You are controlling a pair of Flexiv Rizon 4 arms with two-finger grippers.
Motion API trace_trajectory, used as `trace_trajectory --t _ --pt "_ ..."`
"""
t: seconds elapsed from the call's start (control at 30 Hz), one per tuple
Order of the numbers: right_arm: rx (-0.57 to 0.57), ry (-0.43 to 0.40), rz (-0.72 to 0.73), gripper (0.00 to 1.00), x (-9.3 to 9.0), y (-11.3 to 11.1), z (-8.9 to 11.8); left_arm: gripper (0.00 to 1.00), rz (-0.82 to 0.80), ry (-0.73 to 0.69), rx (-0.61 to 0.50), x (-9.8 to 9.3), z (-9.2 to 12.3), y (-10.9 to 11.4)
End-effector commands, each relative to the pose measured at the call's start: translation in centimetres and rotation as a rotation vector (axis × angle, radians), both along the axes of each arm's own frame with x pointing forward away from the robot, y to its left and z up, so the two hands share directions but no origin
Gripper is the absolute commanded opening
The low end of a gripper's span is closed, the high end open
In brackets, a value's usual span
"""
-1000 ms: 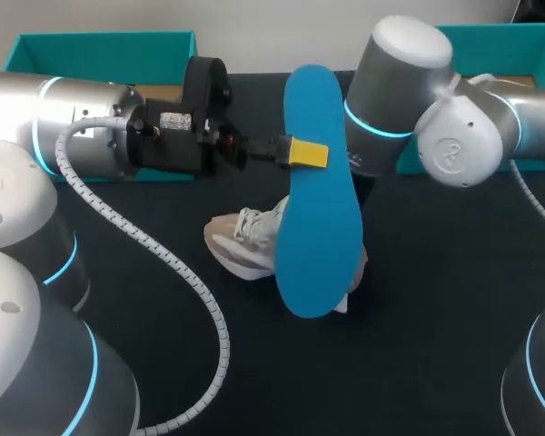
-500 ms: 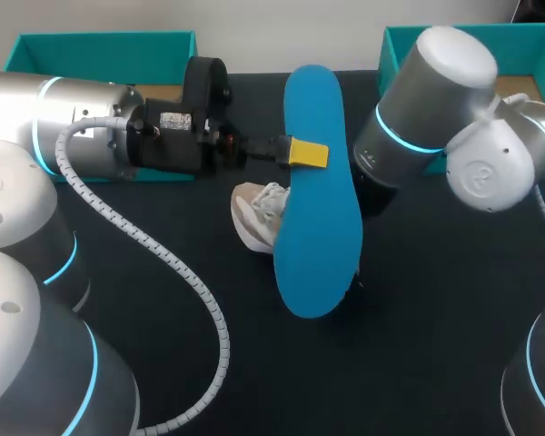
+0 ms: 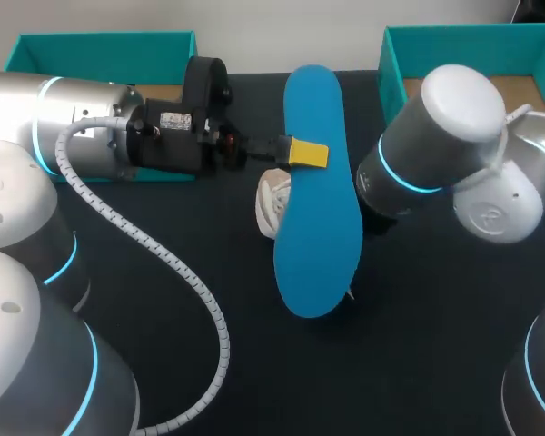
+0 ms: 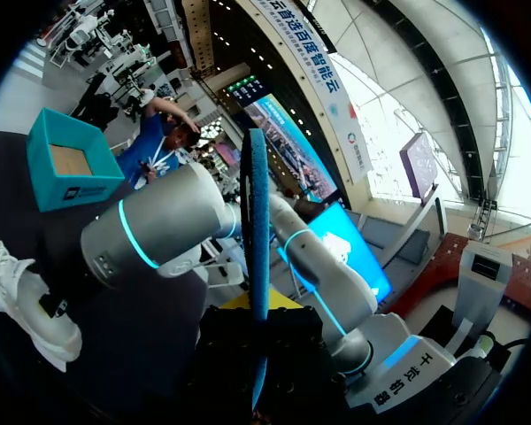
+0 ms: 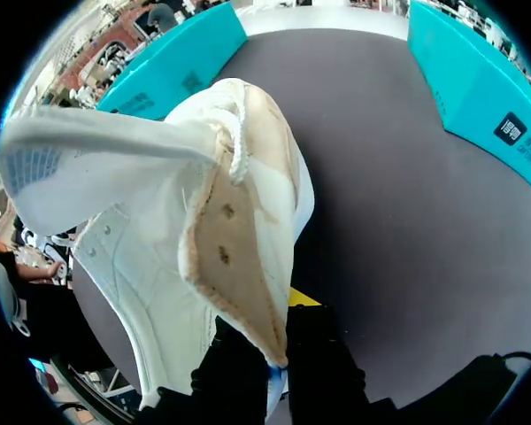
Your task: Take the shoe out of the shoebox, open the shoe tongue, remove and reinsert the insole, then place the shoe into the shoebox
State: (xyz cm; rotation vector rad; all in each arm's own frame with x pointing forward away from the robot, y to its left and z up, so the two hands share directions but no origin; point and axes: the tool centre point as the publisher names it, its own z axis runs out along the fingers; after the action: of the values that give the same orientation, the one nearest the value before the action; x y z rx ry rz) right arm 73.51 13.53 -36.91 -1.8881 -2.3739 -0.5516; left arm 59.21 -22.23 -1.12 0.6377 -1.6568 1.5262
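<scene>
My left gripper (image 3: pixel 307 153) is shut on a blue insole (image 3: pixel 318 195) and holds it up over the middle of the table. In the left wrist view the insole (image 4: pixel 258 230) stands edge-on between the fingers of that gripper (image 4: pixel 258 345). The white shoe (image 3: pixel 273 203) peeks out from behind the insole. My right arm (image 3: pixel 436 145) comes in from the right, its gripper hidden behind the insole in the head view. In the right wrist view my right gripper (image 5: pixel 273 359) is shut on the shoe (image 5: pixel 195 239) at its rim, and the shoe's opening faces the camera.
A teal box (image 3: pixel 100 47) stands at the table's back left and another teal box (image 3: pixel 477 50) at the back right. Both show in the right wrist view, one (image 5: pixel 177 62) beyond the shoe and the other (image 5: pixel 482 84) beside it. The table (image 3: pixel 254 363) is dark.
My right arm has swung to the right and carried the shoe with it, so most of the shoe now sits behind the insole. The left arm and insole have kept still.
</scene>
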Motion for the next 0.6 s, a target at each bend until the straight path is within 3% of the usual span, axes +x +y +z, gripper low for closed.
trace_trajectory --t 0.03,0.4,0.6 --pt "0.021 -0.033 -0.013 0.00 -0.3 0.3 -1.2 0.00 0.002 0.000 -0.002 -0.2 -0.1 0.0" --pt "0.033 -0.014 -0.045 0.00 -0.4 0.8 -2.9 0.00 0.002 0.000 -0.002 -0.2 -0.1 0.0" --pt "0.023 0.028 -0.161 0.00 -1.2 0.5 -3.0 0.00 0.002 0.000 -0.002 -0.2 -0.1 0.0"
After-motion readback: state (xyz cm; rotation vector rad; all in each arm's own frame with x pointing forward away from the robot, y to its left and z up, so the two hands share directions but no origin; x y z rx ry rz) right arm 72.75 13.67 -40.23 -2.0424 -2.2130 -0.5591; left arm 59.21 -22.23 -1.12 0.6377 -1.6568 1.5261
